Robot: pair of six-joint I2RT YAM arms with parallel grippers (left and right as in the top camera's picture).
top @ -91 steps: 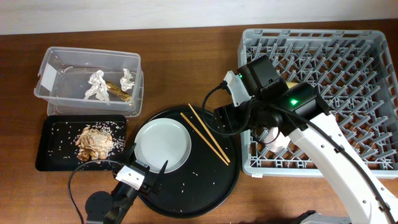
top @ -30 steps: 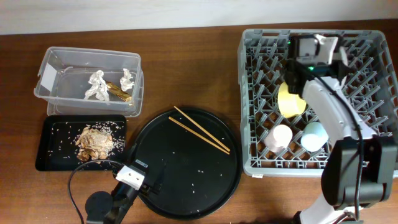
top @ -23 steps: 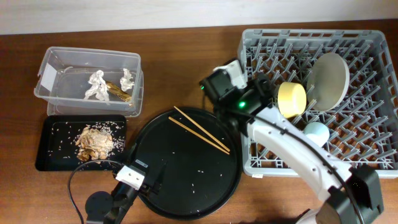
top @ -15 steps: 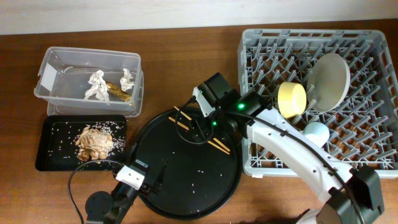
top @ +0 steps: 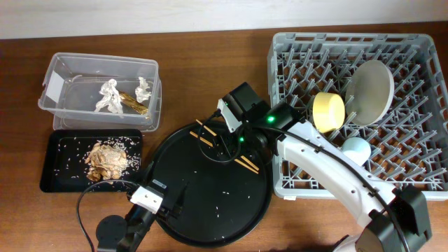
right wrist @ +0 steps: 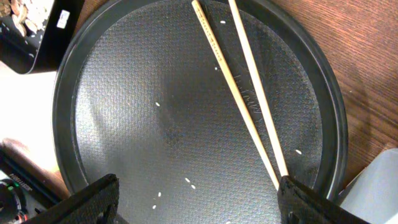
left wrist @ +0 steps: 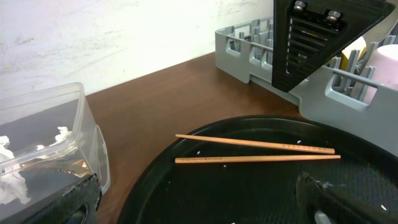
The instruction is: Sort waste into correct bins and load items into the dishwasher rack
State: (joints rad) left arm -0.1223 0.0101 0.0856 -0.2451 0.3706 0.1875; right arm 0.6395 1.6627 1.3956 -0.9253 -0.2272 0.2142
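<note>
R claw (top: pixel 225 142) hangs over the round tray (top: pixel 210 227), above the mid part of the chopsticks (top: pixel 247 166). Its fingers are spread wide w/ nothing betw them. R wrist view shows both sticks flat on the tray ahead of the fingers, not gripped. Sticks lie side by side in the tray's 12–2 o'clock part, running from 11 o'clock toward 4 o'clock. Their ends nearly meet at the 4 o'clock end and sit apart at the other. A few rice grains (right wrist: pixel 189 182) are scattered on the tray.

Rack (top: pixel 420 175) sits at 3 o'clock of the round tray, just beside its rim. Inside, the plate (top: pixel 369 92) stands on edge, tilted, toward the rack's 1 o'clock. Bowl (top: pixel 329 112) lies on its side just beside the plate, at its 8 o'clock. Blue cup (top: pixel 355 149) is at 5 o'clock of the bowl. Pink cup (left wrist: pixel 385 62) shows only in L wrist view, among pegs by the rack wall; overhead, the R arm covers it.

L claw (top: pixel 173 198) sits near the tray's 8 o'clock rim, fingers wide, empty.

Tub (top: pixel 52 70) is at 10 o'clock of the round tray, w/ paper scraps (top: pixel 108 98) and the wrapper (top: pixel 133 103) inside. Black tray (top: pixel 56 180) is at 9 o'clock, just beside the tub, holding the food lump (top: pixel 106 159) w/ loose rice around it.
</note>
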